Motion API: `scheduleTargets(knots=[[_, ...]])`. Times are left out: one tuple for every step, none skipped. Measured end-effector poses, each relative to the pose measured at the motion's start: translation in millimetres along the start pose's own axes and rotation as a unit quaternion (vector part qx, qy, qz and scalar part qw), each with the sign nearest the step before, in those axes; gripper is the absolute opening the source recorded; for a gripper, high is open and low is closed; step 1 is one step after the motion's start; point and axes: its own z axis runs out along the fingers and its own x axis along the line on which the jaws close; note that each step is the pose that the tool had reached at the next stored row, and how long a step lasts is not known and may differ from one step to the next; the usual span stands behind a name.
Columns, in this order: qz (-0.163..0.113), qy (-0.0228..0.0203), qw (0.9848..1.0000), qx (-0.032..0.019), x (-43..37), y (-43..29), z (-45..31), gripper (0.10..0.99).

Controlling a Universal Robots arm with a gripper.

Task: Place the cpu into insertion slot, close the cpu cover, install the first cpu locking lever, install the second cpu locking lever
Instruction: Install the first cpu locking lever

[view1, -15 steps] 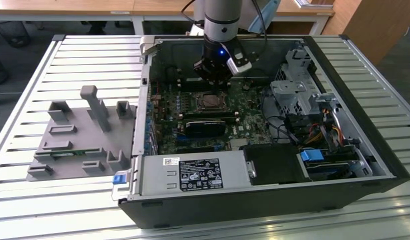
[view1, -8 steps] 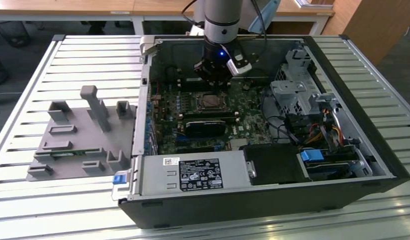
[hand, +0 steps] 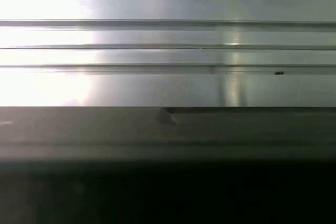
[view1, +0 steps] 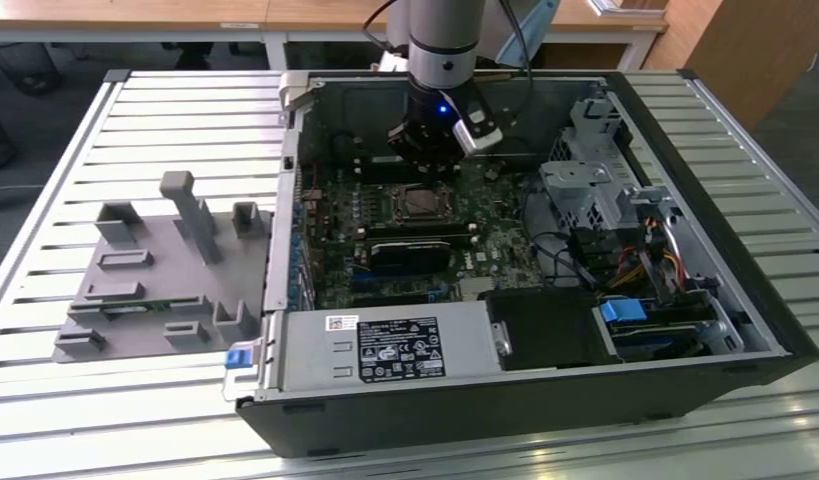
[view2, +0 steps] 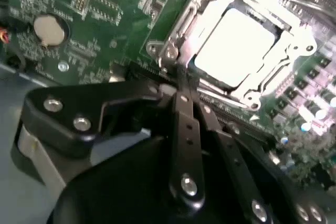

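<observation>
Open computer case [view1: 543, 400], lying on its side on a slatted metal table [view1: 62, 180]; green motherboard [view1: 503, 250] exposed within. Cpu [view2: 236, 45]: silvery square chip, seated flat in the insertion slot [view2: 170, 51], which sits toward the far middle of the board; in the exterior view it appears as a small square [view1: 419, 204] just near of the arm's tool. Cpu cover [view2: 296, 43]: silvery frame plate, lying down over the chip's edges, the chip's top showing through its square opening. Gripper [view2: 181, 85]: black, two fingers drawn together into a narrow closed tip with nothing between them, the tip poised at the far edge of the socket frame; whether it touches the metal cannot be told. In the exterior view the gripper [view1: 427, 160] hangs inside the case just far of the socket, under the grey arm [view1: 445, 40]. Round coin battery [view2: 48, 29] on the board, well apart from the socket. Black rectangular card [view1: 412, 250] mounted near of the socket. Grey moulded fixture tray [view1: 156, 290] on the table at the exterior view's left of the case, with upright posts. First wrist view: bright ribbed metal surface [hand: 168, 35] above a dark band.
</observation>
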Motion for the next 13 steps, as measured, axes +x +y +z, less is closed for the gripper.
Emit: scheduleTargets(knots=[[0.000,0.0001,1.0000,0.0001,0.0,0.0,-1.4,0.106],[0.000,0.0000,1.0000,-0.0001,-0.1,0.1,-3.0,0.106],[0.000,0.0000,1.0000,-0.0002,-0.1,0.2,-4.5,0.106],[0.000,0.0000,1.0000,-0.0001,-0.2,0.2,-5.7,0.106],[0.000,-0.0001,1.0000,-0.0002,-0.2,0.2,-5.8,0.106],[0.000,-0.0001,1.0000,-0.0002,-0.2,0.2,-5.8,0.106],[0.000,-0.0002,1.0000,0.0002,-0.2,0.3,-5.7,0.106],[0.000,-0.0001,1.0000,0.0011,-0.2,0.2,-5.6,0.106],[0.000,-0.0001,1.0000,0.0018,-0.2,0.2,-5.4,0.106],[0.000,-0.0001,1.0000,0.0024,-0.2,0.2,-5.0,0.106],[0.000,-0.0001,1.0000,0.0029,-0.1,0.2,-4.7,0.106],[0.000,-0.0001,1.0000,0.0033,-0.1,0.2,-4.4,0.106],[0.000,-0.0001,1.0000,0.0038,-0.1,0.1,-4.1,0.106]])
